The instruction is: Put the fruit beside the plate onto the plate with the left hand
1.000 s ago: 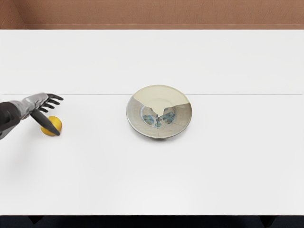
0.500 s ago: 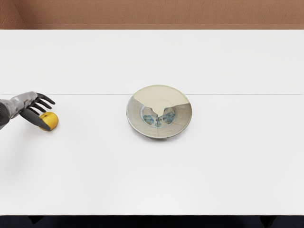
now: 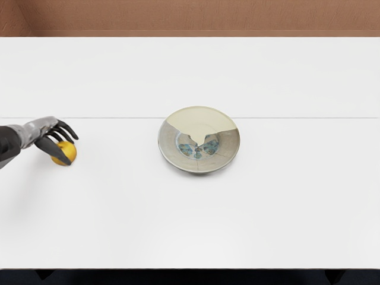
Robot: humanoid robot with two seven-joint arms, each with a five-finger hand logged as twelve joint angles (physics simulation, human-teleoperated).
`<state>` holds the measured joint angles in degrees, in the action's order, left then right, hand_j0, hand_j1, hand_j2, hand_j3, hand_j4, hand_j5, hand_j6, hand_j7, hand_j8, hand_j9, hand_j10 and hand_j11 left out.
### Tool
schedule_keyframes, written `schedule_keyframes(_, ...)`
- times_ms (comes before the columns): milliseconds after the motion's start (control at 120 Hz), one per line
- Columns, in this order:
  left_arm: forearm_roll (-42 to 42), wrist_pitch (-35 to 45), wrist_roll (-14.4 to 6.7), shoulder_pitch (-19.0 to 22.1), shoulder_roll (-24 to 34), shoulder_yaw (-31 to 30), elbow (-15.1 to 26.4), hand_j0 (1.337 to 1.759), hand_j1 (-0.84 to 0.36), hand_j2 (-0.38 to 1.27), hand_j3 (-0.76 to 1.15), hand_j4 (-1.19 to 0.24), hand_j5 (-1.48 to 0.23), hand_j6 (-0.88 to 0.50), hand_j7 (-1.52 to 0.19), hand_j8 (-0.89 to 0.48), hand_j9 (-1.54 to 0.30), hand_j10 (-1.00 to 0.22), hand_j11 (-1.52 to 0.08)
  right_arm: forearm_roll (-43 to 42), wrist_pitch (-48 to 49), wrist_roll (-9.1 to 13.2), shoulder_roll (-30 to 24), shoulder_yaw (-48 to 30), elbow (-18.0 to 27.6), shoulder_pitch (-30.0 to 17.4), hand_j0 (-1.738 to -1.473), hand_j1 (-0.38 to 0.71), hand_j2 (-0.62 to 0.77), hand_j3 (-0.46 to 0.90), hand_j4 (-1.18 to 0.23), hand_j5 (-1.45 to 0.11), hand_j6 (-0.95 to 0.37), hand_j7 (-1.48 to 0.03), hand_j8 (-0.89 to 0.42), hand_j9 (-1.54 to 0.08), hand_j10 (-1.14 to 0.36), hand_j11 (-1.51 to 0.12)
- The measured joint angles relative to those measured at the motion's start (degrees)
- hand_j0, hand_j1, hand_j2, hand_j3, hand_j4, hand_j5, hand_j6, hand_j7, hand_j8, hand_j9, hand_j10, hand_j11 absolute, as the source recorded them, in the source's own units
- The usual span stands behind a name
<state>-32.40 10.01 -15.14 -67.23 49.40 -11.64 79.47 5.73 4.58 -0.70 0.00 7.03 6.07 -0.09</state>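
At the left edge, the grey-black left hand (image 3: 50, 135) clasps a small round yellow-orange fruit (image 3: 66, 154) on the plain white table (image 3: 190, 219). A round grey-and-cream ceramic plate (image 3: 202, 122) sits at centre, with a brown wall (image 3: 190, 15) across the top.

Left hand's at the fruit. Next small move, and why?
Probably firm up the grasp on the yellow fruit before any lift. The left hand sits over it, covering its top and left side, but this view cannot confirm a secure hold. The fruit lies on the table, well left of the plate.
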Motion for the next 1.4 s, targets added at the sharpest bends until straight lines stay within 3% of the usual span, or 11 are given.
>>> schedule_keyframes(133,0.16,-0.64,-0.25,-0.25,-0.07,-0.13,-0.02,1.656,-0.25,0.51,0.0,-0.68,-0.88,-0.57,-0.88,-0.47,-0.89,-0.58,-0.9,0.01,0.02,0.0,0.0,0.0,0.0,0.0,-1.658,-0.35,0.0,0.0,0.0,0.0,0.0,0.0,0.0,0.0,0.0,0.0)
schedule_keyframes(933,0.42,-2.01,-1.05,-7.88,-4.13,0.0,-0.65,1.656,-0.24,0.5,0.0,-0.69,-0.97,-0.54,-0.94,-0.46,-0.94,-0.56,-0.95,0.01,0.01,0.0,0.0,-0.02,0.0,0.0,-1.658,-0.35,0.0,0.0,0.0,0.0,0.0,0.0,0.0,0.0,0.0,0.0)
schedule_keyframes(1400,0.91,-1.98,-1.06,-7.73,-10.54,7.36,-2.22,1.656,-0.28,0.59,0.0,-0.7,-0.98,-0.52,-0.96,-0.43,-0.94,-0.54,-0.95,0.01,0.01,0.0,0.0,0.0,0.0,0.0,-1.658,-0.35,0.0,0.0,0.0,0.0,0.0,0.0,0.0,0.0,0.0,0.0)
